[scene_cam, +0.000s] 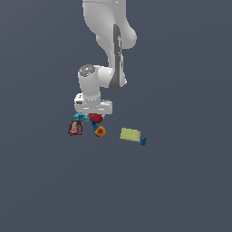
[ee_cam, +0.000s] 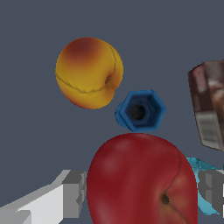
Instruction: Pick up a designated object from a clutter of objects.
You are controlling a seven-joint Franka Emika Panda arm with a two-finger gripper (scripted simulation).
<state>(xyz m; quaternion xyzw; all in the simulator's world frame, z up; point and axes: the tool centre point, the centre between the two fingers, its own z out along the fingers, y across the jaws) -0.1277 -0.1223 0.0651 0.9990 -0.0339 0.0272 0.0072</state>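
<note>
Wrist view: the gripper (ee_cam: 142,192) straddles the apple (ee_cam: 142,179), 1 finger (ee_cam: 72,192) each side, wide enough to clear it before closing.

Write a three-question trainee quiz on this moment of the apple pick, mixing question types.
1. True or false: the red apple sits between the gripper fingers.
2. In the wrist view, what lies between the apple and the orange-yellow fruit? A) blue hex piece B) yellow-green block C) brown-red packet
3. In the exterior view, which item lies nearest the yellow-green block?

Key:
1. True; a finger shows on each side.
2. A, the blue hex piece.
3. The small blue bit.
</note>
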